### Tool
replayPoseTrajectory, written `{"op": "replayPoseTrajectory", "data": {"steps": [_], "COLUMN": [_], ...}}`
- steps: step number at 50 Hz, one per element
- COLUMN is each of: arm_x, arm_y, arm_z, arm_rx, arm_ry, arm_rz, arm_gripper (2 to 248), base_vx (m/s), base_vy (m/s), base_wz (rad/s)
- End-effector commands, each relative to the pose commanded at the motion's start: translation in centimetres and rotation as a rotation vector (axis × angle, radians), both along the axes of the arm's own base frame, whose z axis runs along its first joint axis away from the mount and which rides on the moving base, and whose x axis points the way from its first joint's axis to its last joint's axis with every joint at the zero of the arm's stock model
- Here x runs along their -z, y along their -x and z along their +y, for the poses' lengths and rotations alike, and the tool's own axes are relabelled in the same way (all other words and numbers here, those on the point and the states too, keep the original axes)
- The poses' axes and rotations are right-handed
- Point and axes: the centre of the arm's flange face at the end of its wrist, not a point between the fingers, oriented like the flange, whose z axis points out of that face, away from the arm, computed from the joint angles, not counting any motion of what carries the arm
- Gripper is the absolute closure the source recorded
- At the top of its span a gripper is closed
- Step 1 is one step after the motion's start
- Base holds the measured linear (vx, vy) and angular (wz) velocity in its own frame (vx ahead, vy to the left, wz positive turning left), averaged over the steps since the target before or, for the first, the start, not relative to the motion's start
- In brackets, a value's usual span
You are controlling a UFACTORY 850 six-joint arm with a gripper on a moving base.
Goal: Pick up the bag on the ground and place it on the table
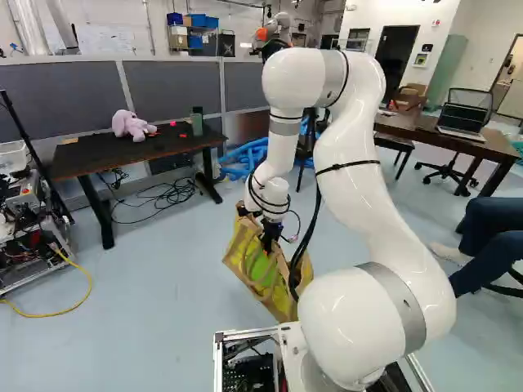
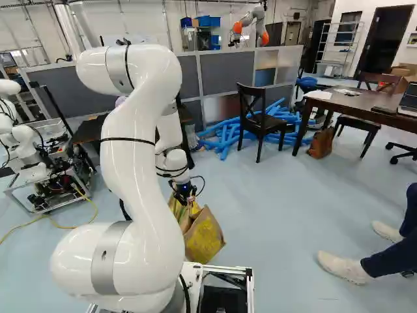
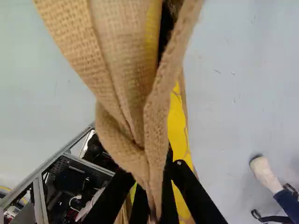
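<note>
Pinching the burlap bag [image 2: 205, 238] by bunched fabric, fingers [image 1: 270, 236] narrow, tips hidden, bag partly behind the white arm [image 2: 137, 169]

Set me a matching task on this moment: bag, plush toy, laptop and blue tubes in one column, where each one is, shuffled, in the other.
1. Bag
2. Plush toy
3. Laptop
4. Blue tubes

A. On the brown table, at the right of the left base view
B. On the floor, near the grey partition
C. Strap pinched in the gripper
D. On the black table, at the left of the left base view

Pairs: 1-C, 2-D, 3-A, 4-B
</note>
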Motion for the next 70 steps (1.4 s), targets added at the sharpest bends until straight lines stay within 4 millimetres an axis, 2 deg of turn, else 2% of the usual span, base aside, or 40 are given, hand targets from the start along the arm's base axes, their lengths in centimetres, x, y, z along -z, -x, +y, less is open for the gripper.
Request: {"op": "replayPoseTrajectory", "data": {"steps": [70], "arm_x": [-10.6], "arm_y": [0.3], "arm_z": [-0.7], "arm_rx": [0.016], "arm_ry": [-0.018], "arm_rz": [0.018], "arm_gripper": [229], "base_vx": [0.0], "base_vy": [0.0], "base_wz": [0.0]}}
